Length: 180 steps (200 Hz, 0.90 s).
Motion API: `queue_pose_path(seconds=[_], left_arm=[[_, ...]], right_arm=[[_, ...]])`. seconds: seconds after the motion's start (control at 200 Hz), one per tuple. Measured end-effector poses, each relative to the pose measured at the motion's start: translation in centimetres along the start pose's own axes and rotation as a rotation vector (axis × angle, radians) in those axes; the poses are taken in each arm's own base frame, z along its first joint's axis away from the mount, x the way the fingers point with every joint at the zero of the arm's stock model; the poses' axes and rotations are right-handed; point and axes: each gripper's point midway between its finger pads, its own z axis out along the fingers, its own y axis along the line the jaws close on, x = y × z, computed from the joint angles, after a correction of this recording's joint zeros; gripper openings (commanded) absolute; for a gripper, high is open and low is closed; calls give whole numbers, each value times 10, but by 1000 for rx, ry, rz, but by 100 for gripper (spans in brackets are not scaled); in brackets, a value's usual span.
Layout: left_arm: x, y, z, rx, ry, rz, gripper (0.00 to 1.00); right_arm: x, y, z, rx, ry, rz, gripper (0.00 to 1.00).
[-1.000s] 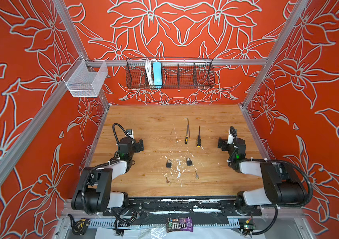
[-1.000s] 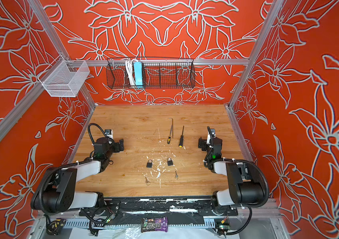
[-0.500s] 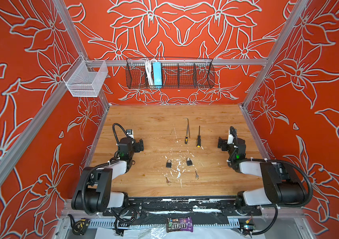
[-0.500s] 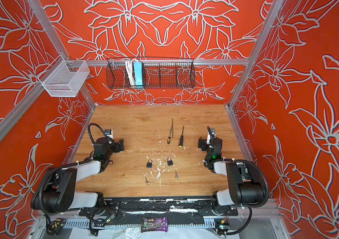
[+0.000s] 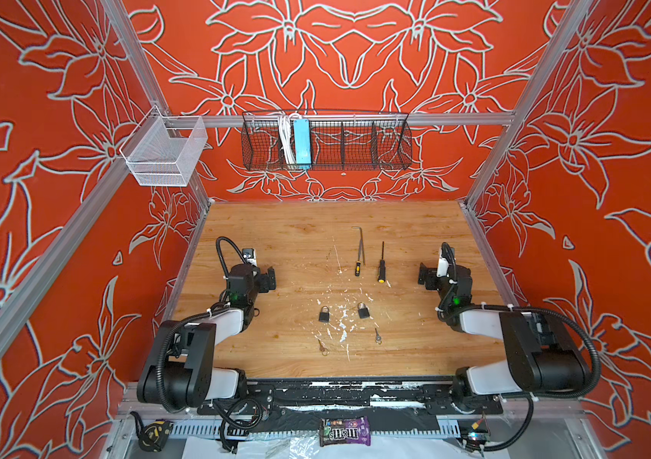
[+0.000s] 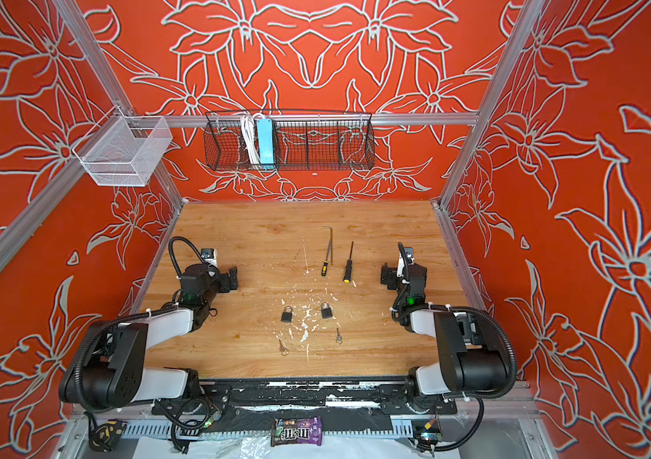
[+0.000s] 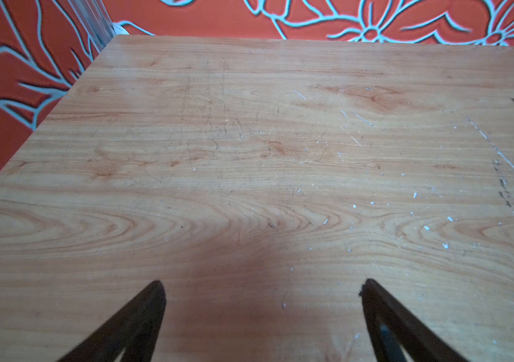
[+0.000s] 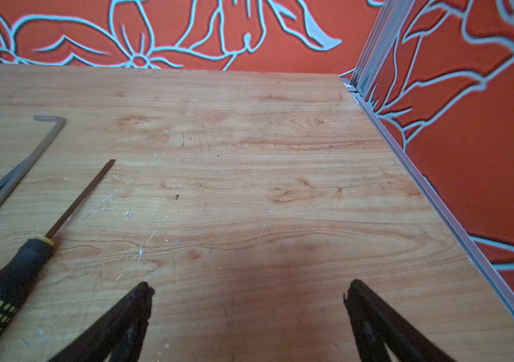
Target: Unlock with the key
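Brass-toned key (image 5: 322, 347) and grey key (image 5: 377, 336) appear too small to read their teeth; screwdriver (image 8: 1, 291) handle cut by frame edge.

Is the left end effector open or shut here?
Open: the left end effector has its fingers wide apart, nothing between them.

On the light wooden table (image 5: 276, 238) lie two black padlocks with silver shackles (image 5: 324, 314) (image 5: 363, 310), two small metal keys (image 5: 322, 347) (image 5: 377, 337), two screwdrivers with black-and-yellow handles (image 5: 356, 270) (image 5: 381, 274) and one grey L-shaped hex key (image 5: 360, 234). Above the table's far edge hang one white mesh basket (image 5: 165, 155) and one black wire basket (image 5: 355, 147).
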Motion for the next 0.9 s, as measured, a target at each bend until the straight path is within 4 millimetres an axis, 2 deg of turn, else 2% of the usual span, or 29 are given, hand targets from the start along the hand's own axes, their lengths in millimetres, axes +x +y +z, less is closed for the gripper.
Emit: queue_pose_path(seconds=[0.22,0.335,0.505,0.69,0.791,0.901], left_arm=[[2,0,-5,2,33,3,98],[-17,-2,-14,13,11,1,98],[-52,-2,-44,22,-88,-35,98],[-83,11,-89,-11,-206,-230,97],[-92,11,-106,10,-248,-325,97],[-96,11,-121,34,-271,-416,97]], right_arm=[[0,0,-1,0,2,0,97],[-6,-3,-11,8,11,2,98],[-40,-11,-30,38,-26,46,97],[-77,-18,-61,43,-70,211,97],[-91,-15,-78,12,-72,281,98],[-95,-4,-94,-69,-73,332,98]])
